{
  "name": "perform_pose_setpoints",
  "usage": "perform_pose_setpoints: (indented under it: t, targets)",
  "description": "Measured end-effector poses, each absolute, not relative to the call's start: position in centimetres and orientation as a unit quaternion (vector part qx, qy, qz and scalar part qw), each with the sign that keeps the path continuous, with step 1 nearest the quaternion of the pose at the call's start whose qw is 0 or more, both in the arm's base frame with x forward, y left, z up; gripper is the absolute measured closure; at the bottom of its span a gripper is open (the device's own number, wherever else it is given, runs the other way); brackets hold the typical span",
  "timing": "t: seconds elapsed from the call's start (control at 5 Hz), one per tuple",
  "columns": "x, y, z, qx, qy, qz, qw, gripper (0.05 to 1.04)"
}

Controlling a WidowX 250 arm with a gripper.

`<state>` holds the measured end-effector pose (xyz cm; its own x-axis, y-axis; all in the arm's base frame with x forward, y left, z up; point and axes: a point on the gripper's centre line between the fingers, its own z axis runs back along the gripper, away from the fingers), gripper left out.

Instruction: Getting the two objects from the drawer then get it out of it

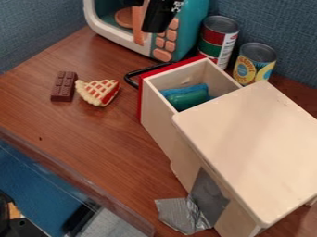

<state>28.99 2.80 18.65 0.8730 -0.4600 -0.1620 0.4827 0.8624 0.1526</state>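
The black gripper (160,16) hangs at the top edge, in front of the toy microwave and above and behind the drawer, well apart from what lies inside. The wooden drawer (160,132) with a red front is pulled out of its cabinet. Inside it a green object (187,98) rests against a blue object (186,89), partly covering it; the cabinet top may hide more of the drawer's inside. Left of the drawer, a brown chocolate bar (64,86) and a toy pie slice (98,92) lie side by side on the table.
The teal and white microwave (191,21) stands behind the drawer, with two cans (218,39) to its right. A black handle (130,78) sticks out from the drawer front. The cabinet (260,143) fills the right side; silver tape (181,214) is at its foot.
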Motion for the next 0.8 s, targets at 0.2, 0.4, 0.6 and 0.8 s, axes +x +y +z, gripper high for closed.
perform_pose_setpoints:
  t: [0.2,0.4,0.6,0.8]
  targets:
    - [29.1,2.8,17.8,0.091,0.071,-0.243,0.963,0.084]
    - [29.6,2.0,16.3,0.102,0.047,-0.238,0.965,0.084]
    - [30.0,1.0,15.1,0.106,0.023,-0.238,0.965,0.084]
    - [29.9,-0.5,14.2,0.106,-0.003,-0.249,0.963,0.084]
